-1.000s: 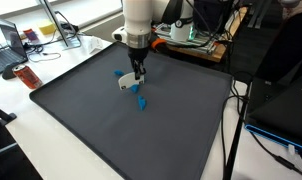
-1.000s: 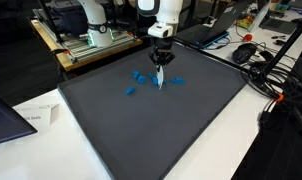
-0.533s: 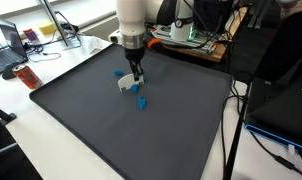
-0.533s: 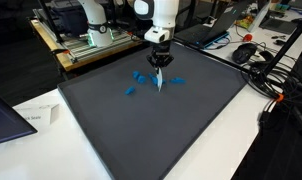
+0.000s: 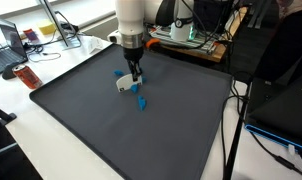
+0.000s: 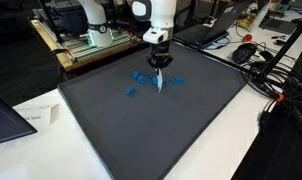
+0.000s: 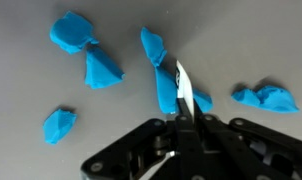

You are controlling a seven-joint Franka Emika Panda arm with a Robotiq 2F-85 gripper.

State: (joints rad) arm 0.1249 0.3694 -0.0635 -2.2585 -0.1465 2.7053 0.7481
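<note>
Several blue clay lumps lie on a dark grey mat [image 5: 111,130]. My gripper [image 5: 136,74] stands upright over them, shut on a thin white blade-like tool [image 7: 181,82] that points down at the mat. In the wrist view the blade lies against a long blue strip [image 7: 159,58], with a small blue piece [image 7: 202,101] just beside it. More lumps lie further off [image 7: 71,32], [image 7: 101,68], [image 7: 59,124], [image 7: 266,97]. Both exterior views show the white tool [image 5: 125,84] [image 6: 159,83] touching down among the blue pieces [image 5: 141,102] [image 6: 141,77].
The mat [image 6: 151,130] covers most of the table. A laptop [image 5: 9,45] and a red object [image 5: 23,75] sit beyond one edge. My arm's base, a sheet of paper [image 6: 31,118], cables and a mouse [image 6: 248,50] lie around the other sides.
The arm has shifted slightly sideways with the white tool still in its grip. The blue pieces have not moved.
</note>
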